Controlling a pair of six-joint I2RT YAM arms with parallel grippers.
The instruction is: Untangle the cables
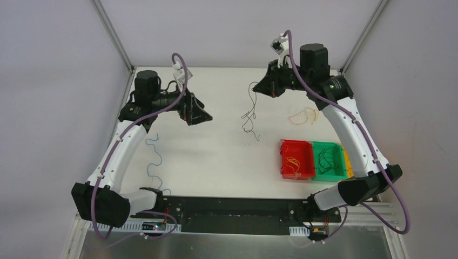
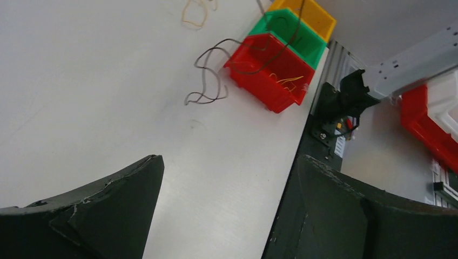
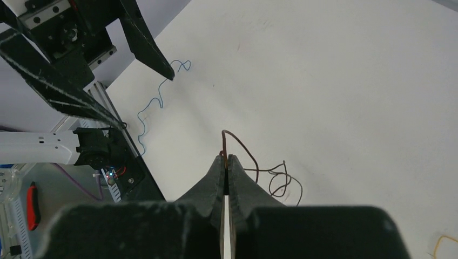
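Observation:
My right gripper [image 1: 258,86] is shut on a thin black cable [image 1: 249,116] partway along it and holds it raised, so the cable hangs down and its curly lower part rests on the white table. In the right wrist view the fingertips [image 3: 226,158] pinch the dark cable [image 3: 253,164]. My left gripper [image 1: 197,114] is open and empty above the table's left half; its fingers [image 2: 127,197] stand wide apart. A blue cable [image 1: 154,160] lies alone on the left, also in the right wrist view [image 3: 155,101]. A yellow-orange cable [image 1: 303,116] lies on the right.
A red bin [image 1: 296,159] holding yellow cable, a green bin [image 1: 328,159] holding black cable and a yellow bin [image 1: 347,163] stand in a row at the near right. The bins show in the left wrist view [image 2: 268,75]. A black base rail [image 1: 237,208] runs along the near edge.

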